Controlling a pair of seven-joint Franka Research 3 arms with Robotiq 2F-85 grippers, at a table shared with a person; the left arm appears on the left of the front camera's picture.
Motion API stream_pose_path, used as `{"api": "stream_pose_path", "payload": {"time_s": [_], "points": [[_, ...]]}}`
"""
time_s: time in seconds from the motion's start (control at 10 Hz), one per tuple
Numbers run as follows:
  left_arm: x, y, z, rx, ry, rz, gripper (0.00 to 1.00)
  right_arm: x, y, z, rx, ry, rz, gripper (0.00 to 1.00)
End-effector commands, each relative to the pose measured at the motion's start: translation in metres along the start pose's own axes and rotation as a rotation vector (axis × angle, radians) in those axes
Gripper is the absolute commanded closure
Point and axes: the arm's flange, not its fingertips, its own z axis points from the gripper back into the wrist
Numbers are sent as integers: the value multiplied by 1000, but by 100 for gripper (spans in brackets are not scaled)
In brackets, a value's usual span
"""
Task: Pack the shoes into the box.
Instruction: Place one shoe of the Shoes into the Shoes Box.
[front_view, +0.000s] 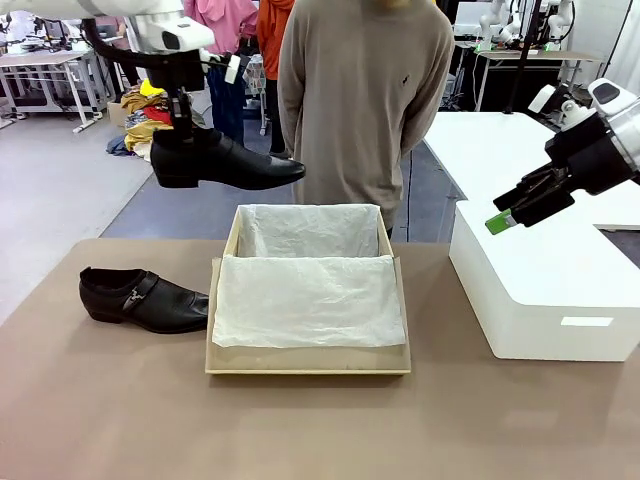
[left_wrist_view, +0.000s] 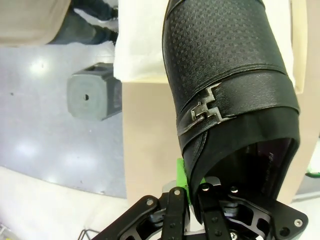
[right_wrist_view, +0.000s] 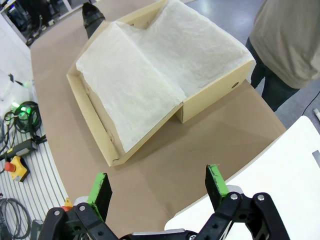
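Front faces person (front_view: 365, 90) across table (front_view: 120, 400); wrists look down, near; all share box (right_wrist_view: 215, 92).

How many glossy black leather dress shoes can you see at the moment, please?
2. One glossy black leather dress shoe is held aloft in the left claw; the other lies on the tan table, left of the brown cardboard shoebox.
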Motion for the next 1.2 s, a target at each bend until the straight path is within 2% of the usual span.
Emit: {"api": "stream_pose_path", "payload": {"time_s": [0.0,0.2,0.5,1.1], "points": [[19,6,0,11,40,7,100,0,-3,-2,14,-32,22,0],[32,3,-11,8,39,-23,100,0,-3,-2,14,-32,22,0],[32,-2,-26,-17,31,-36,100,0,-3,-2,14,-32,22,0],[39,-1,-33,-24,51,-38,100,0,-3,-2,14,-32,22,0]]}}
